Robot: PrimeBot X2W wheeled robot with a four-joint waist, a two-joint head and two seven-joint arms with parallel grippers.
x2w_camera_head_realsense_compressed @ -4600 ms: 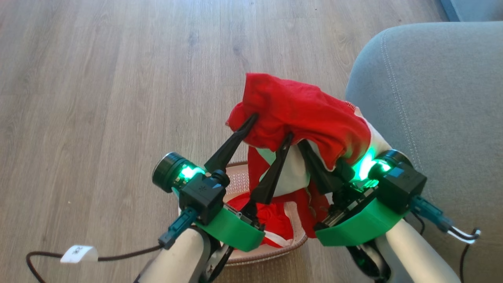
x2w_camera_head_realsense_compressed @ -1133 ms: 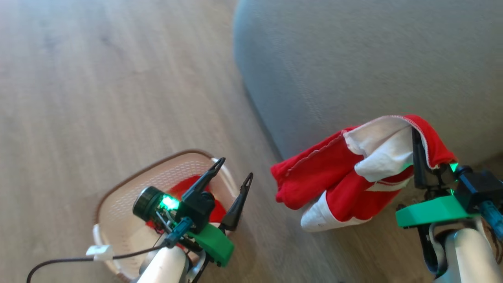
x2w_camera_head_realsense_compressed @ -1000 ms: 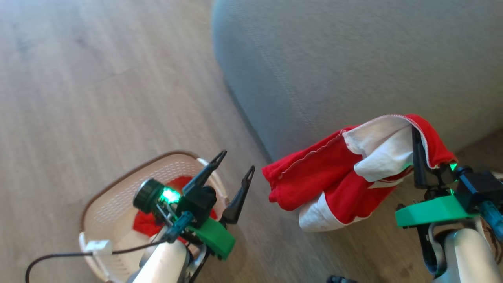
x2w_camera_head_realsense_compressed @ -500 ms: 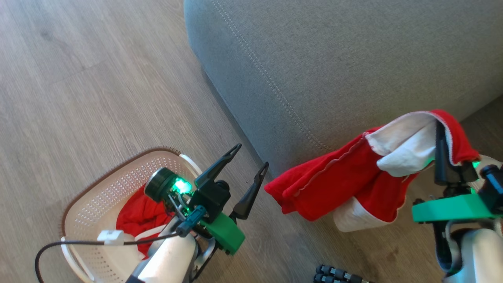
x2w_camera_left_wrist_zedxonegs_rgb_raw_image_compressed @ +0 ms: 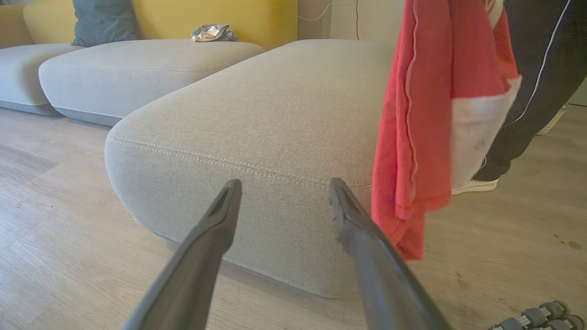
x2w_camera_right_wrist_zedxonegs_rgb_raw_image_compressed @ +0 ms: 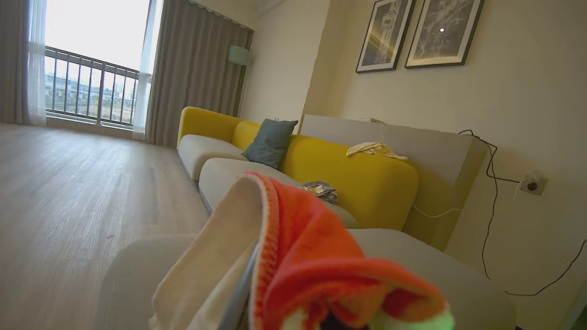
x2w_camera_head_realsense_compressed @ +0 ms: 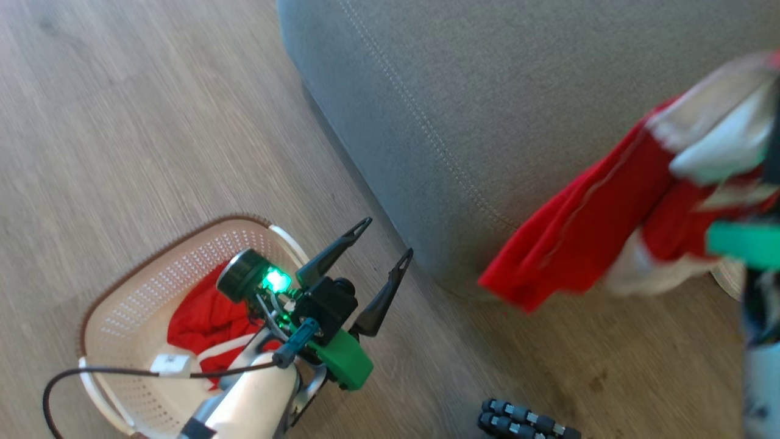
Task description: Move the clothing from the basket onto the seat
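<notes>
I judge no piece is delivered yet. The right gripper (x2w_camera_right_wrist_zedxonegs_rgb_raw_image_compressed: 242,286) is clenched on one soft red-and-white garment (x2w_camera_head_realsense_compressed: 585,238), which hangs beside the large grey fabric seat (x2w_camera_head_realsense_compressed: 487,91). The second red garment (x2w_camera_head_realsense_compressed: 195,317) lies in the cream perforated plastic basket (x2w_camera_head_realsense_compressed: 122,280). The left gripper (x2w_camera_head_realsense_compressed: 386,238) is spread wide and holds nothing.

White forearm (x2w_camera_head_realsense_compressed: 256,402), green wrist shell (x2w_camera_head_realsense_compressed: 344,366), black cable (x2w_camera_head_realsense_compressed: 116,369), dark tapered left claw (x2w_camera_head_realsense_compressed: 386,236)

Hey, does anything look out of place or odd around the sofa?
A dark wheel with rollers stands on the floor by the seat, near the hanging garment. A crumpled cloth sits on a farther sofa cushion. Nothing looks spilled or damaged.
</notes>
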